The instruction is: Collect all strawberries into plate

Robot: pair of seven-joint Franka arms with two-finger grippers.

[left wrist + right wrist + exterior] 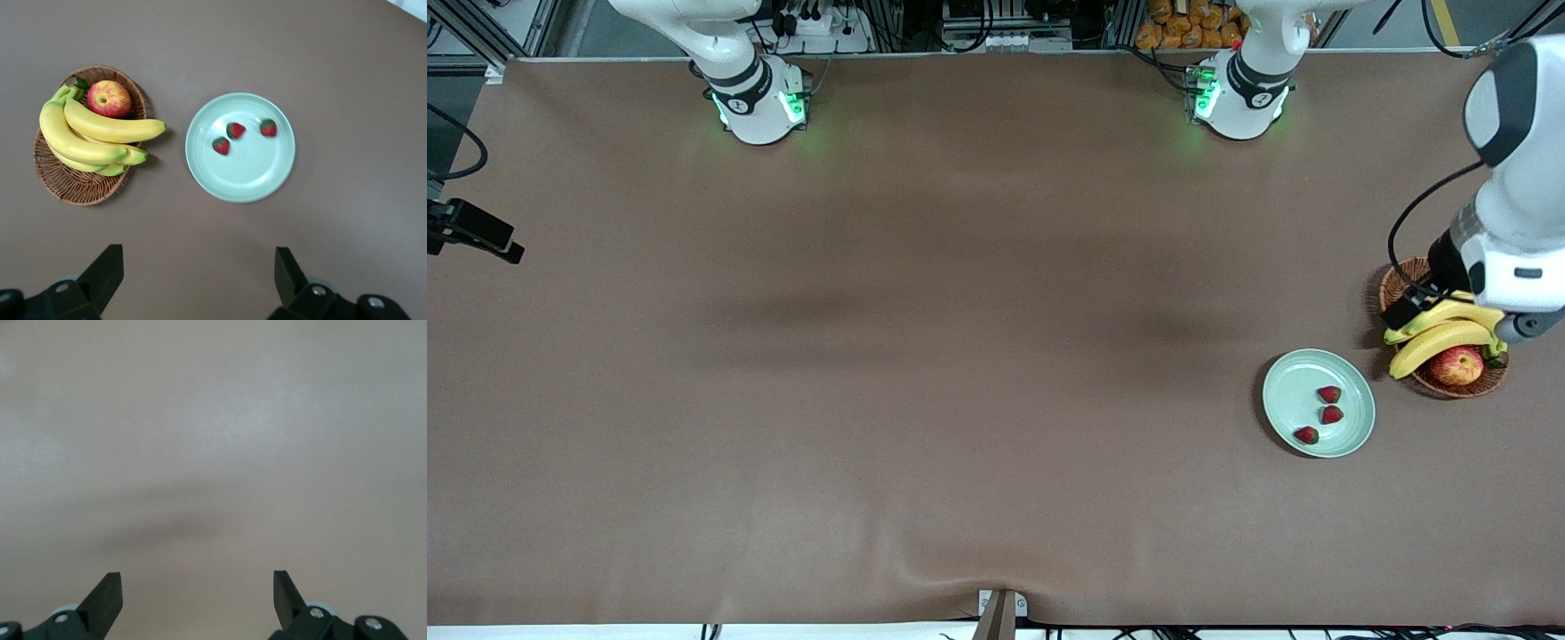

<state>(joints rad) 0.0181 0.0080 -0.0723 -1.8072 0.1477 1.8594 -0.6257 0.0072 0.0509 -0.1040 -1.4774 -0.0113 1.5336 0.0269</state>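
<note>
Three strawberries [1329, 394] [1331, 414] [1306, 435] lying in the plate [1285, 400], near the counter [871, 356] edge at the left arm's end. Just beside the plate, a basket [80, 187] with bananas [93, 137] and apple [109, 99]. Left claw [199, 280] hanging wide and empty (over the basket). Right claw [197, 600] wide too, empty, over bare counter.
</note>
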